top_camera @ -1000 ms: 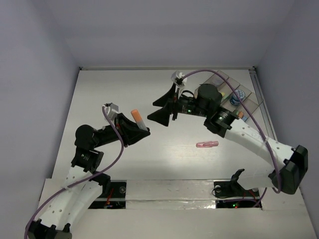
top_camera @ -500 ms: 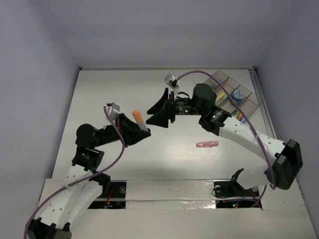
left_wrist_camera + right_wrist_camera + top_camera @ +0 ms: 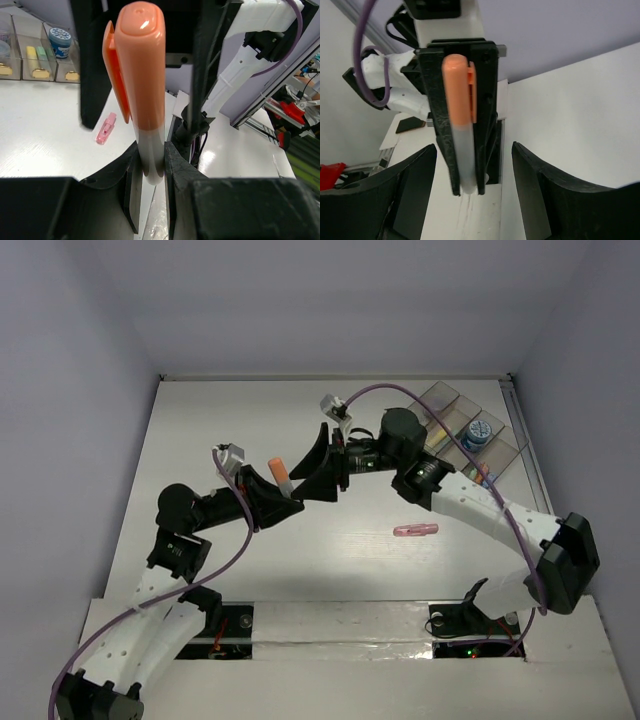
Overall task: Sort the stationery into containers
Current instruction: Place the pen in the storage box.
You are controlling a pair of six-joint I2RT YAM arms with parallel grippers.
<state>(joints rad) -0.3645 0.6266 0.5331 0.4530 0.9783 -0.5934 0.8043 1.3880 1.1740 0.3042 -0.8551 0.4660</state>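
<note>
Left claw (image 3: 150,167) is clamped on the pale barrel of an orange-capped marker (image 3: 140,75), holding it upright with the cap on top, above the middle of the worktop (image 3: 220,420). Right claw (image 3: 472,152) faces it from the right with its jaws standing apart, one finger on each side of the marker. In the right wrist view a gap shows between each finger and the marker, so this claw grips nothing. A pink piece (image 3: 415,531) lies flat on the worktop, nearer the near edge and to the right of both claws, apart from them. The containers (image 3: 445,395) sit at the far right corner, a row of clear bins. One holds a blue roll (image 3: 478,433), and the left wrist view shows yellow and green sticks (image 3: 31,52) lying in the bin beside it
</note>
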